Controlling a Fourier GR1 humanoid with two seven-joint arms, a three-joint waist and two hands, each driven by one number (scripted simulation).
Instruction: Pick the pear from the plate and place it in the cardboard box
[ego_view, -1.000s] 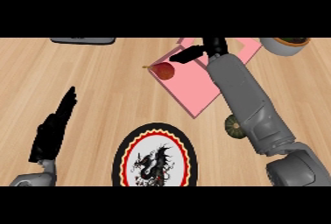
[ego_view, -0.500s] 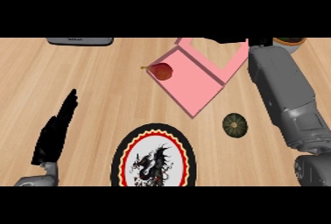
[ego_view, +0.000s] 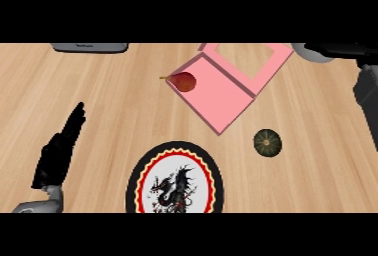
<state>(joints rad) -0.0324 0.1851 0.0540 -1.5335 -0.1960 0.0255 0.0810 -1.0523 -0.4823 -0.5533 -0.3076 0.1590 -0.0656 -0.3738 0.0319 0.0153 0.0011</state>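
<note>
**Pear off the plate, lying at the box**

On the wooden worktop (ego_view: 111, 100), the pink cardboard box (ego_view: 221, 97) lies open far right of centre. The dragon-patterned plate (ego_view: 135, 172), near centre, carries nothing. The left hand (ego_view: 59, 152) rests at the near left, fingers straight. The right hand (ego_view: 343, 48) is at the far right; open or closed, I cannot tell. A dark green round thing (ego_view: 267, 142) sits right of the plate. The pear (ego_view: 184, 81) lies on the box's left panel, so the task looks all but done.

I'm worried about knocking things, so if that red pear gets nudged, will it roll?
Probably: the pear looks rounded and lies on its side, stem pointing left. Its uneven shape would likely make it curve, not roll straight. The pink box flap beside it might stop it.
</note>
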